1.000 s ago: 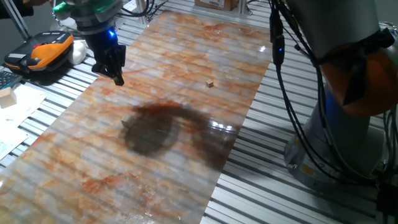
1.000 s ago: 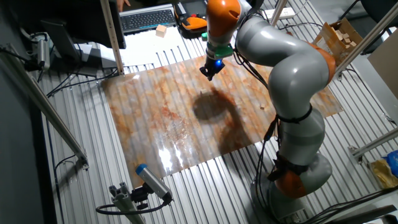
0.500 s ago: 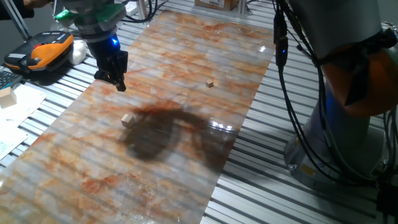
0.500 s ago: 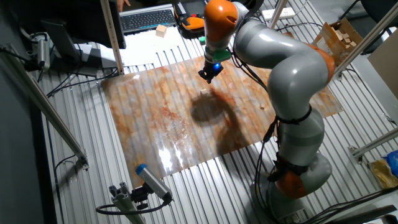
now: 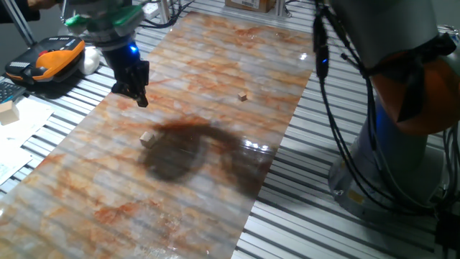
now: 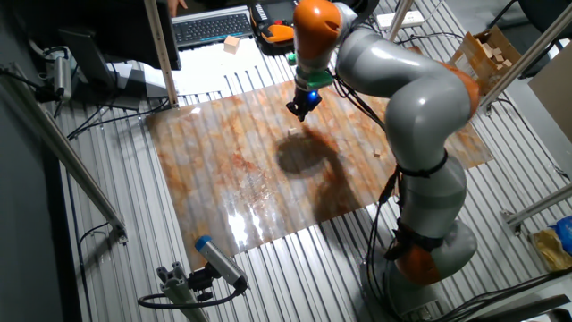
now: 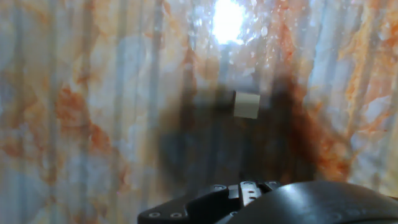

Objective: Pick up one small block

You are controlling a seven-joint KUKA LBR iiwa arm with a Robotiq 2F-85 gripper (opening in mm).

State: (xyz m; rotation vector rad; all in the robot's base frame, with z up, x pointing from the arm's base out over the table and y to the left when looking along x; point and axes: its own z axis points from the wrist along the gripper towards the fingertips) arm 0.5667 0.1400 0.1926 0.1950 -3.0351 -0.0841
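small block (image 5: 149, 138): open sheet on every side | pincer (image 5: 141, 98): above, apart | tiny cube (image 5: 244, 96): well apart

gripper (image 5: 141, 99): above table, apart from small block (image 5: 148, 138) | block: on marbled sheet (image 5: 215, 86)

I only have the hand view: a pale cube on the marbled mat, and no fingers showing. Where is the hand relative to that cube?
Observer: In one fixed view the hand hangs in the air, apart from the small block, which lies on the mat at the edge of the arm's shadow.
Operator: Any other cube on the mat?
Observer: Yes, a tinier brownish cube lies farther along the mat, toward the robot's base.
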